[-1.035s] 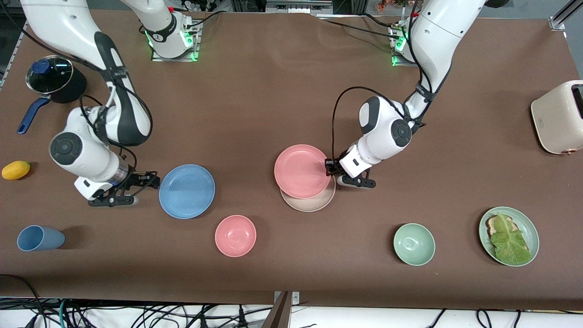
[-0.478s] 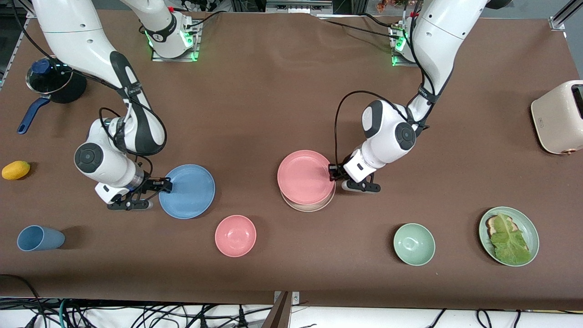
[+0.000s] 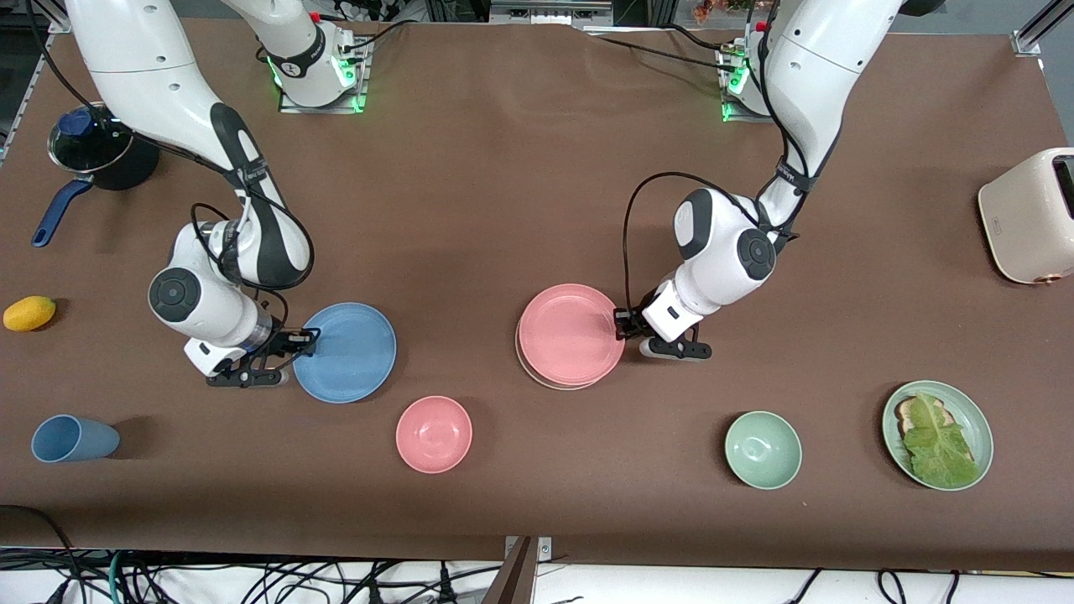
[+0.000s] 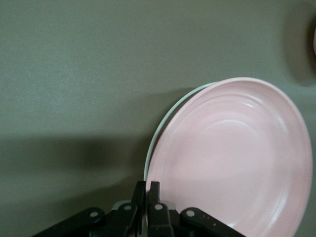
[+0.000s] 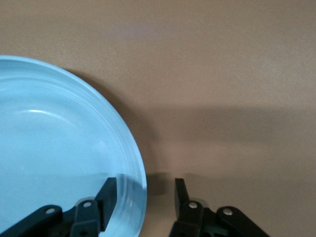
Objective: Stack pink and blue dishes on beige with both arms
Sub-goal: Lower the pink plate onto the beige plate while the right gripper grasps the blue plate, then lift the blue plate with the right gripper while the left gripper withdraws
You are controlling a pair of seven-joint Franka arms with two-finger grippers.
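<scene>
My left gripper (image 3: 623,324) is shut on the rim of the salmon pink plate (image 3: 570,334), on the side toward the left arm's end of the table. That plate lies over the beige plate (image 3: 550,385) and covers nearly all of it. In the left wrist view the pink plate (image 4: 232,158) fills the area past the gripper (image 4: 147,190), and only a thin arc of the beige plate (image 4: 162,124) shows. The sky blue plate (image 3: 346,352) lies flat on the table. My right gripper (image 3: 304,340) is open, one finger over the blue plate (image 5: 54,148) and the other (image 5: 180,191) outside its rim.
A pink bowl (image 3: 434,434) sits nearer the camera between the plates. A mint-green bowl (image 3: 763,450) and a green plate (image 3: 967,414) with lettuce lie toward the left arm's end. A blue cup (image 3: 74,439), yellow fruit (image 3: 29,313), pot (image 3: 101,147) and toaster (image 3: 1028,216) stand around the edges.
The left gripper carried the pink plate nearer the camera until it covers the beige plate. The right gripper moved in to the blue plate's rim and now straddles it.
</scene>
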